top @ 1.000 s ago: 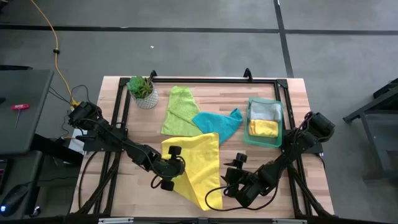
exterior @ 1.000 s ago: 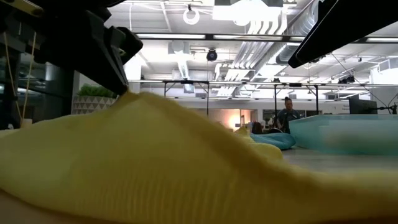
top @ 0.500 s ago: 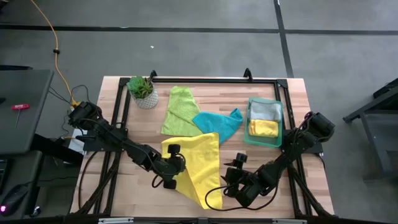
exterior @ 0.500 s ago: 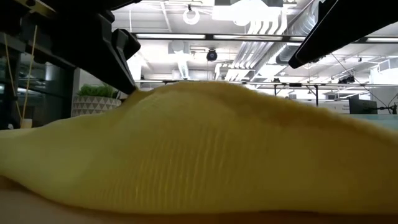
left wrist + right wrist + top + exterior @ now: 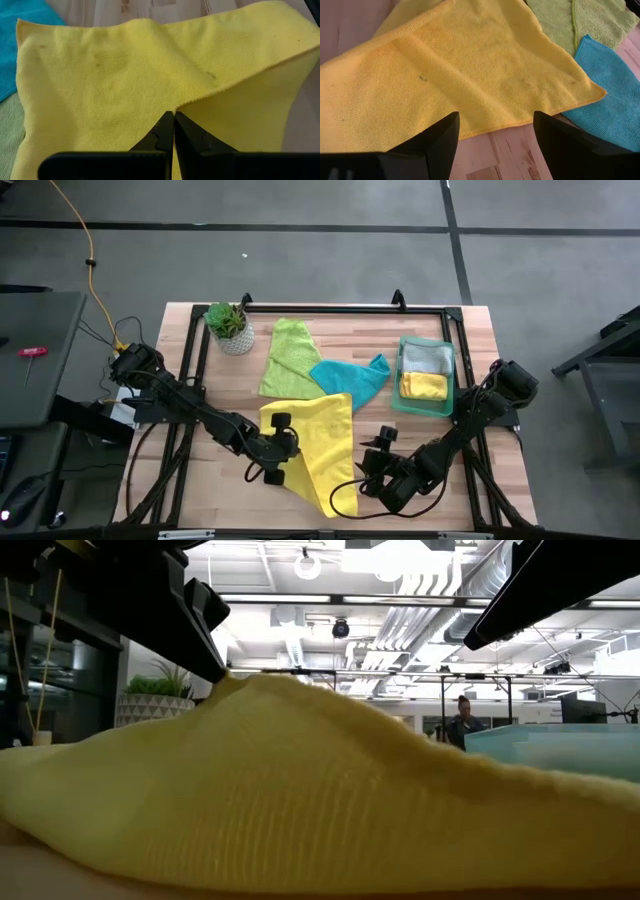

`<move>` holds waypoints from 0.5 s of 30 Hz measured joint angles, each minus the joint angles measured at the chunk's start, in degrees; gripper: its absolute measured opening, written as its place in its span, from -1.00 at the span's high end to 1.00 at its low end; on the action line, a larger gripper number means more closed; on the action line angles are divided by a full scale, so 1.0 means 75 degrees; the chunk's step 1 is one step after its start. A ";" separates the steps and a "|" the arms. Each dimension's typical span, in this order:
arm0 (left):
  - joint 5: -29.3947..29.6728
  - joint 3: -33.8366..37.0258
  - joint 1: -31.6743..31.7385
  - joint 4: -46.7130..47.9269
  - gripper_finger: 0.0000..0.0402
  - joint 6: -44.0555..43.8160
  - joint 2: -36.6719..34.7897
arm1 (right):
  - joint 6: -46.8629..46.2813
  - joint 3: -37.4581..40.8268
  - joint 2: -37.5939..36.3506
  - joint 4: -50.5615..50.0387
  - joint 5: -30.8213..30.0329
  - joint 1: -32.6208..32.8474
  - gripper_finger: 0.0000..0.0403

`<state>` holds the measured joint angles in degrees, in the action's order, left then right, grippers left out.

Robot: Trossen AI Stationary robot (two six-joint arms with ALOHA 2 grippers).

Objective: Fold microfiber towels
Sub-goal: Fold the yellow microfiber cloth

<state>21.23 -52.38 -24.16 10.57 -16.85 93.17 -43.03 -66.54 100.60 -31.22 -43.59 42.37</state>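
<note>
Jaws of the left gripper (image 5: 173, 116) were clamped on an edge of the yellow towel (image 5: 315, 448), lifting it into a ridge near the tabletop's (image 5: 470, 350) front centre. Right gripper (image 5: 495, 131) hung just beside the towel's other edge, jaws wide apart and holding nothing. Behind lay a teal towel (image 5: 350, 376) and a lime towel (image 5: 287, 358), then a potted plant (image 5: 229, 326) and a green tray (image 5: 447, 386) holding folded cloths. Ceiling lights filled the room beyond.

Matt, nubby cloth yellow towel (image 5: 115, 75) on seemingly smooth wood table (image 5: 470, 330).
</note>
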 joint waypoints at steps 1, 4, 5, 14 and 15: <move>0.0000 0.0000 -0.0009 0.0009 1.00 -0.0004 0.0000 | 0.0000 0.0000 0.0000 0.0000 0.0000 -0.0002 -0.23; 0.0001 0.0000 -0.0087 0.0072 1.00 0.0058 -0.0001 | 0.0000 0.0000 0.0000 0.0000 0.0000 -0.0003 -0.23; 0.0002 0.0000 -0.0135 0.0109 1.00 0.0070 -0.0030 | 0.0000 0.0000 0.0000 0.0000 0.0000 -0.0003 -0.23; 0.1610 -0.0006 -0.1127 0.0396 1.00 0.0333 -0.1317 | 0.0000 0.0000 0.0000 -0.0041 0.0000 -0.0003 -0.23; 0.1873 0.0000 -0.1282 0.0502 1.00 0.0331 -0.1460 | 0.0000 0.0000 0.0000 -0.0041 0.0000 0.0000 -0.23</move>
<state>35.27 -52.38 -33.77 14.33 -14.37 82.21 -43.03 -66.54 100.60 -31.53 -43.59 42.37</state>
